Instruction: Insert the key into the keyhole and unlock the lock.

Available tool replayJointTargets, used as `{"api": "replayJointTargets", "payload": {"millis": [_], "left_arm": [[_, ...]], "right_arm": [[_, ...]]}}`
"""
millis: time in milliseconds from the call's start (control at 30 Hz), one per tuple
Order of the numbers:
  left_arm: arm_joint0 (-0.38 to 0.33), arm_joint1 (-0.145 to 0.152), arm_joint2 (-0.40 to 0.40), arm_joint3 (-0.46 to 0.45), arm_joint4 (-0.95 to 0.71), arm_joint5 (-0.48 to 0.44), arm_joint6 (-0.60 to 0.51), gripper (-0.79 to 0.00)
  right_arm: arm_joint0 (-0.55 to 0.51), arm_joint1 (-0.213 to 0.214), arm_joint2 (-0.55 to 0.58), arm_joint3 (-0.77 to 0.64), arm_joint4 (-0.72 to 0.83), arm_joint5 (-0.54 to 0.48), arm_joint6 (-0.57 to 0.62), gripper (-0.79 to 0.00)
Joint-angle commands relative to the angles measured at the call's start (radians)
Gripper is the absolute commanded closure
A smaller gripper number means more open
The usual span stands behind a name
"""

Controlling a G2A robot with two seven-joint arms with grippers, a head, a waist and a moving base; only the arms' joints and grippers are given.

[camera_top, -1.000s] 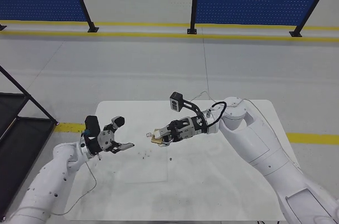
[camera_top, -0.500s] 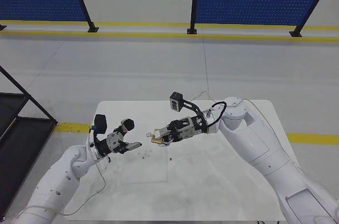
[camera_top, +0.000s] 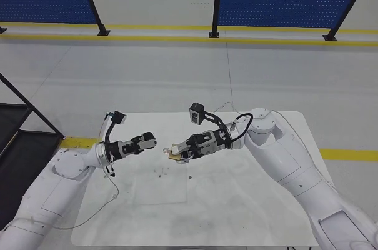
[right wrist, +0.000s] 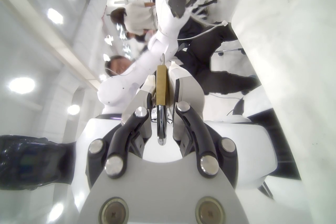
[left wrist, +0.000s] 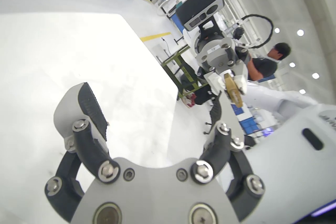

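Here the brass lock [right wrist: 161,86] hangs above the white table [camera_top: 238,206], its long axis in line with the right gripper [camera_top: 178,154]: shackle [right wrist: 161,128] back toward the palm, flat bottom end facing the left gripper [left wrist: 152,101] close across from it. A pale floor [camera_top: 176,75] with yellow lines [camera_top: 176,39], blue barriers [camera_top: 282,12] and a black rack [camera_top: 14,144] surround the table. The right fingers [right wrist: 183,88] clamp the lock's body from both sides; the left fingers [left wrist: 89,104] stand wide apart, holding nothing.

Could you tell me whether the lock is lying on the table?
No, the right pincer holds the lock clamped between its fingers.
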Motion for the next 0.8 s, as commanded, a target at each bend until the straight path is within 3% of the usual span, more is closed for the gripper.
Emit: {"api": "replayJointTargets", "payload": {"millis": [0, 67, 433, 633, 767], "left_arm": [[-0.009, 0.0, 0.005, 0.008, -0.089, 0.066, -0.083, -0.785], [-0.02, -0.002, 0.015, 0.033, -0.182, 0.115, -0.167, -0.785], [-0.019, -0.003, 0.016, 0.031, -0.185, 0.121, -0.164, -0.785], [-0.064, -0.012, 0.037, 0.062, -0.462, 0.347, -0.369, -0.785], [-0.122, -0.021, 0.056, 0.126, -0.54, 0.444, -0.47, -0.785]], "right_arm": [[0.0, 0.0, 0.0, 0.0, 0.0, 0.0, 0.0, 0.0], [0.0, 0.0, 0.0, 0.0, 0.0, 0.0, 0.0, 0.0], [0.0, 0.0, 0.0, 0.0, 0.0, 0.0, 0.0, 0.0], [0.0, 0.0, 0.0, 0.0, 0.0, 0.0, 0.0, 0.0], [0.0, 0.0, 0.0, 0.0, 0.0, 0.0, 0.0, 0.0]]}}
